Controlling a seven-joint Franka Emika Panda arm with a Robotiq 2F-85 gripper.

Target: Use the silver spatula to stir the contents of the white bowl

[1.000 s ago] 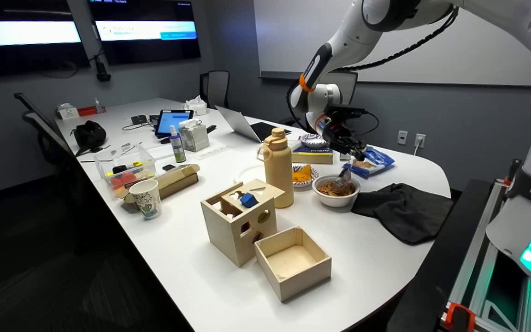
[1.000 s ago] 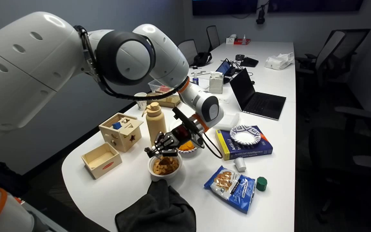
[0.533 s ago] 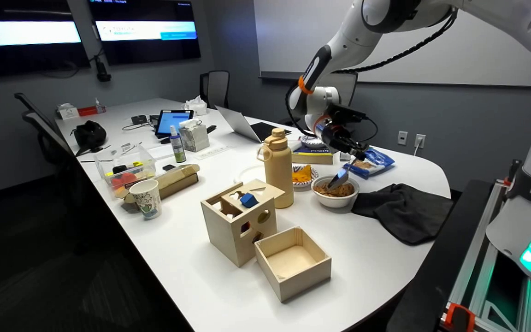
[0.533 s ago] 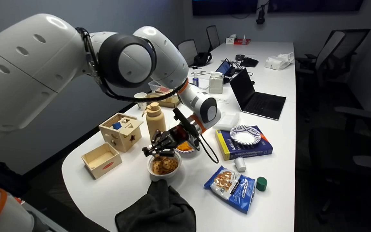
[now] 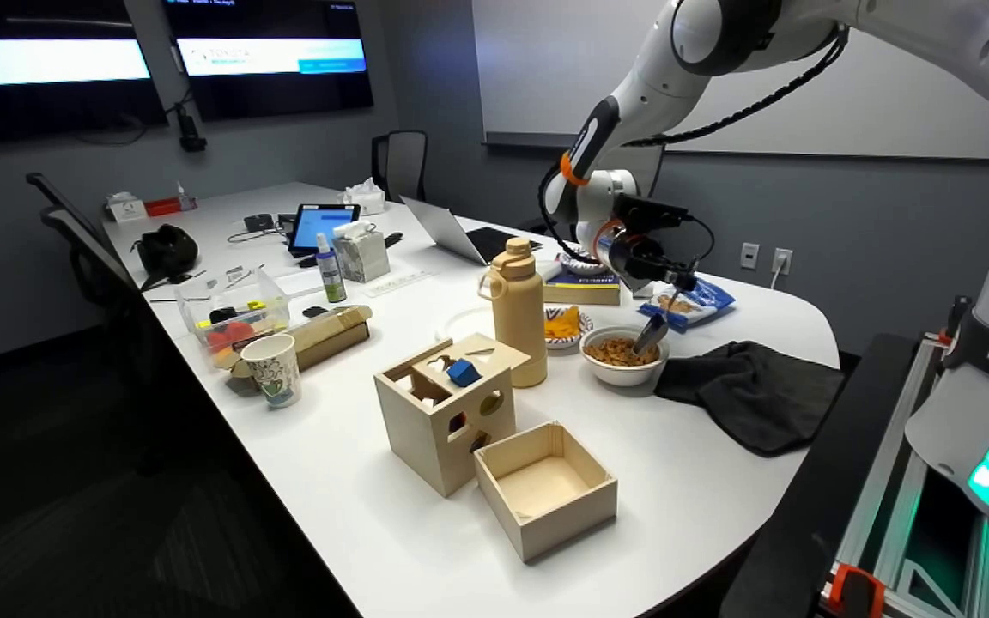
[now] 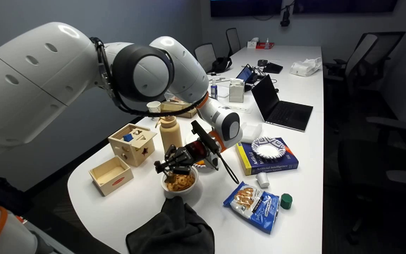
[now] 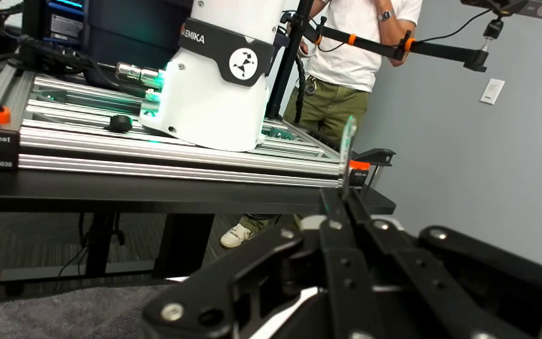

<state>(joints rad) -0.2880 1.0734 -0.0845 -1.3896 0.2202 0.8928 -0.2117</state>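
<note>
The end effector (image 7: 341, 195) pinches the silver spatula (image 5: 652, 333) tight, maybe so the low end can dip into the white bowl (image 5: 621, 375) and push the brown pieces (image 5: 610, 350) around. The bowl sits on the desk (image 5: 700, 498) by the dark cloth (image 5: 748, 395), likely because the arm (image 5: 649, 94) can reach it there. In an exterior view the end effector hides part of the white bowl (image 6: 180, 192), and the wrist view shows only a thin strip of the spatula, so how deep it dips is hard to tell
</note>
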